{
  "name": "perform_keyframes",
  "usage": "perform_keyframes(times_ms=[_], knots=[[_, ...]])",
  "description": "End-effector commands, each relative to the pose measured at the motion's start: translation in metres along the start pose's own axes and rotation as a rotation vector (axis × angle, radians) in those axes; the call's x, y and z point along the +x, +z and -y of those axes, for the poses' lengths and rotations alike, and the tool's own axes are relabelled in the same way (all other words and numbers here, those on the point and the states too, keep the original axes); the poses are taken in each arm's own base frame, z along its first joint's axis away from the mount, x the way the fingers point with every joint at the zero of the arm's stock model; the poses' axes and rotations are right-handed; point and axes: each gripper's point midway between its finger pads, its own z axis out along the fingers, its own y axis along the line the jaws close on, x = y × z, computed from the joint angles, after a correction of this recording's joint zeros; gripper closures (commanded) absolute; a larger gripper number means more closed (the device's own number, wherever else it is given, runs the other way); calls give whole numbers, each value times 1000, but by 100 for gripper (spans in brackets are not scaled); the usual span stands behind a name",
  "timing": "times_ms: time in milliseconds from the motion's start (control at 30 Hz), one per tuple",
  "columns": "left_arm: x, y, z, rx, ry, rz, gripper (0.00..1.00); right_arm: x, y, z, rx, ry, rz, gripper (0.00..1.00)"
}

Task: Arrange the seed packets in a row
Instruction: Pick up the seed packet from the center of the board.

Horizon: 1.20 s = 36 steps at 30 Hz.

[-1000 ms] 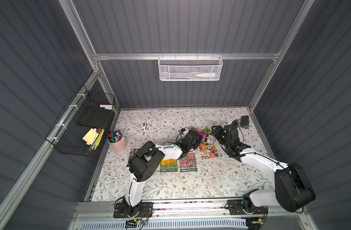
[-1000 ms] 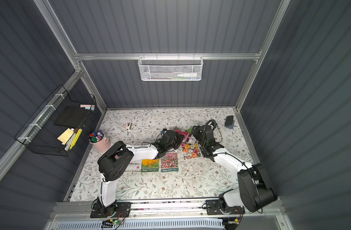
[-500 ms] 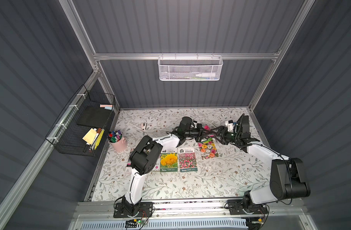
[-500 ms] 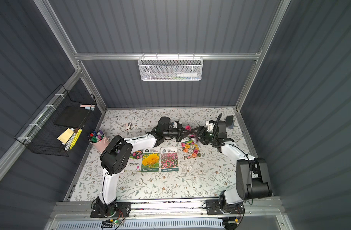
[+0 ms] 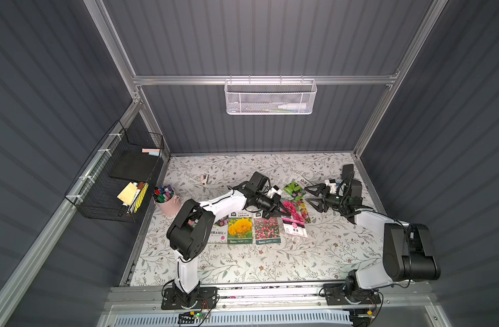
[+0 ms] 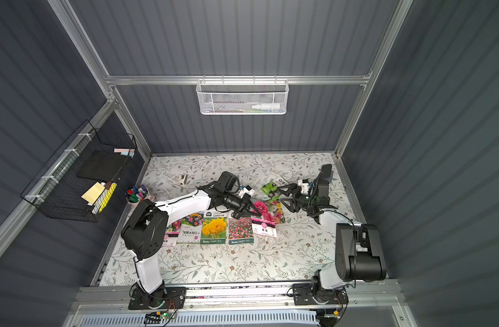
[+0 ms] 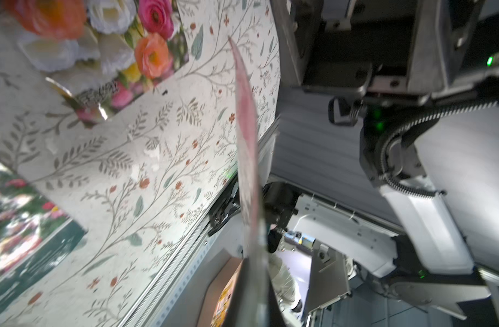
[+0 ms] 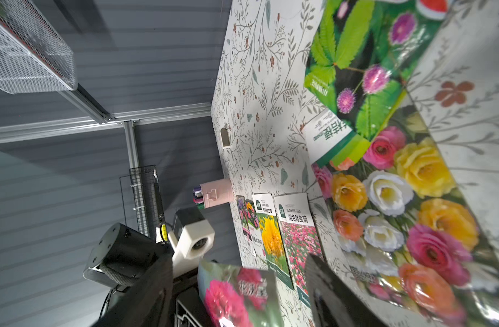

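Observation:
Several seed packets lie side by side on the floral mat: a yellow-flower one, a pink-field one, and others partly under my left arm. My left gripper is shut on a magenta-flower packet, which hangs tilted at the row's right end; it shows edge-on in the left wrist view. My right gripper stands open just right of it, and the packet shows between its spread fingers, untouched. A green-leaved packet overlaps a mixed-rose packet behind.
A pink cup of markers stands at the mat's left edge. A dark slab lies in the back right corner, and a small pale object at the back left. A black wire basket hangs on the left wall.
The magenta packet has swung to the row's right end in my left gripper. My right gripper has opened wider.

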Motion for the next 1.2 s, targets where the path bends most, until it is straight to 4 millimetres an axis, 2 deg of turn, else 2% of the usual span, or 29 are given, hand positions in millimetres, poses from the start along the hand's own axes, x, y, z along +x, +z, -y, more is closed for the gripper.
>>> perform_keyframes(times_ms=[0,133,233,433,667,700,833,1000,1033,1067,1100,1167], knots=[[22,-10,-1,-52,88,-52,100,6,3,-13,-98,34,-67,25],[17,-12,-2,-80,127,-21,100,11,5,-12,-145,70,-90,26],[9,-13,-2,-98,157,9,100,23,11,-11,-157,68,-126,26],[-15,-14,3,-85,171,77,100,50,28,-9,-160,60,-214,28],[-49,-22,8,-45,151,163,100,72,42,-2,-162,49,-280,30],[-53,-23,8,-38,146,174,100,73,43,-4,-172,45,-281,33],[-65,-28,5,-25,116,207,100,70,42,-14,-231,42,-262,62],[-74,-35,-9,-21,44,222,100,67,42,-16,-263,54,-250,89],[-76,-37,-13,-21,24,228,97,67,42,-15,-261,55,-249,96],[-77,-38,-16,-18,7,233,84,67,42,-15,-261,52,-250,100],[-78,-40,-19,-15,-12,240,71,67,43,-14,-257,50,-247,100],[-79,-43,-22,-14,-33,250,33,66,44,-8,-236,42,-237,100]])
